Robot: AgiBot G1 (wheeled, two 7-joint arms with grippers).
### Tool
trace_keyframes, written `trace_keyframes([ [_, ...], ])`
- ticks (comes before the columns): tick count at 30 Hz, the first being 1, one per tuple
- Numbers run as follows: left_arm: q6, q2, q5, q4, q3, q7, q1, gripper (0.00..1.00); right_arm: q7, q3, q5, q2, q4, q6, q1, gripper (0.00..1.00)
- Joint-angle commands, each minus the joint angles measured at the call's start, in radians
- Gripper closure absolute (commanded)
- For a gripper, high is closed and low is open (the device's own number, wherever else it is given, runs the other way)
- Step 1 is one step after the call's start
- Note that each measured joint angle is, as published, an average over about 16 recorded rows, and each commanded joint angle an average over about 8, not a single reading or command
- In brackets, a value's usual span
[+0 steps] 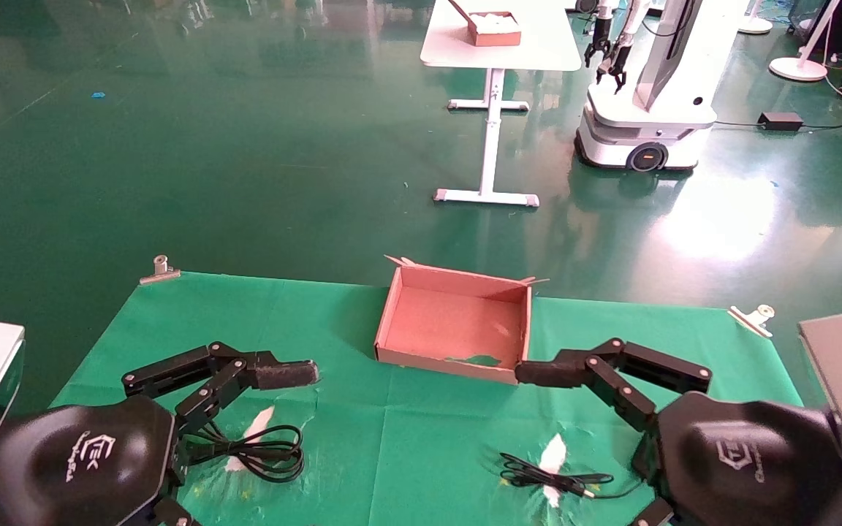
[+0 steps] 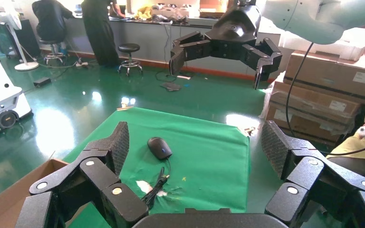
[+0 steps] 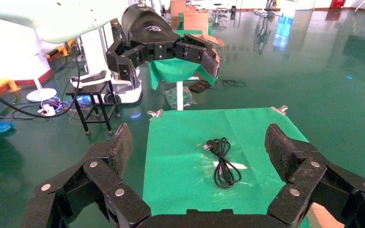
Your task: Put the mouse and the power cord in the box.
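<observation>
Honestly, looks like nothing gripped yet, with both pincers spread wide and empty. Got the left gripper (image 2: 196, 142) hanging over the power cord (image 1: 264, 449), down at roughly 8 o'clock from the box (image 1: 400, 314) in the head view. Got the right gripper (image 3: 199, 140) over at about 4 o'clock from the box, above the mouse (image 2: 159, 147). Can only spot the mouse itself from the left wrist view; from the head, just its thin cable (image 1: 545, 478) poking out on the green cloth (image 1: 392, 438). Biggest worry: pinching only one or two loops of that cord instead of the whole bundle. Would probably mean loose loops sagging, dragging across the cloth, then draping over the low wall instead of landing inside. Same story on the mouse side: could lift the body fine and leave the cable trailing outside the box, or catch the cable alone and swing the mouse into the cardboard. Also not loving one right finger parked just beside the box's near corner at about 5 o'clock; can't tell whether touching or just close. Wouldn't take much of a nudge to shove or spin such a light-looking box, and then both drops miss. Worth watching the two arms too, since both need the same box and could crowd each other above it.
</observation>
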Motion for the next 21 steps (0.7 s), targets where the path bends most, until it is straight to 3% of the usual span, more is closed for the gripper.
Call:
trace_keyframes([
  [1, 0.0, 0.0, 0.0, 0.0, 0.0, 0.0, 0.0, 0.0, 0.0, 0.0, 0.0, 0.0, 0.0, 0.0, 0.0, 0.0],
  [21, 0.001, 0.0, 0.001, -0.001, 0.0, 0.0, 0.0, 0.0, -0.001, 0.0, -0.003, 0.002, 0.0, 0.0, 0.0, 0.0],
])
